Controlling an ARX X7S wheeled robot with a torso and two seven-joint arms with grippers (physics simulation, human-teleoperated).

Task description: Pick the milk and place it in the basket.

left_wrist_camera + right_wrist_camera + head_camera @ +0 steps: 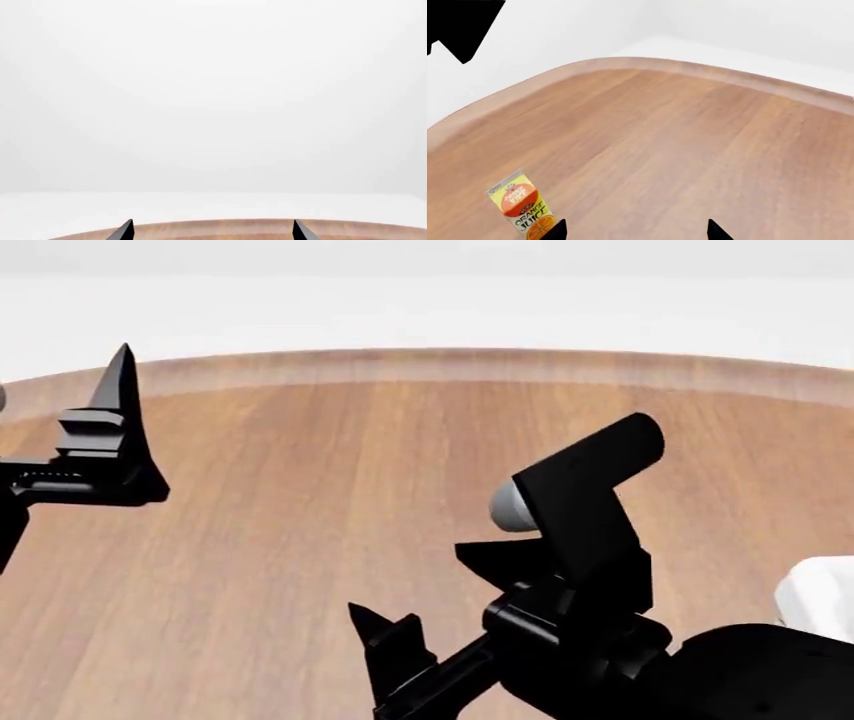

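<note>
Above table point(334, 500), both arms raised

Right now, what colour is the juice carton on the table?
Yellow with an orange band and fruit picture: the orange juice carton, clearest in the right wrist view.

The bench point(334, 500) is a wooden surface with a warm brown grain and a paler band running along its curved far edge, which arcs across the upper part of the head view. On it stands a yellow-orange juice carton point(520, 207), upright, low in the left of the right wrist view, with open wood all around it. At the right edge of the head view a white object point(821, 592) sits on the wood, mostly cut off, too little showing to identify.
</note>
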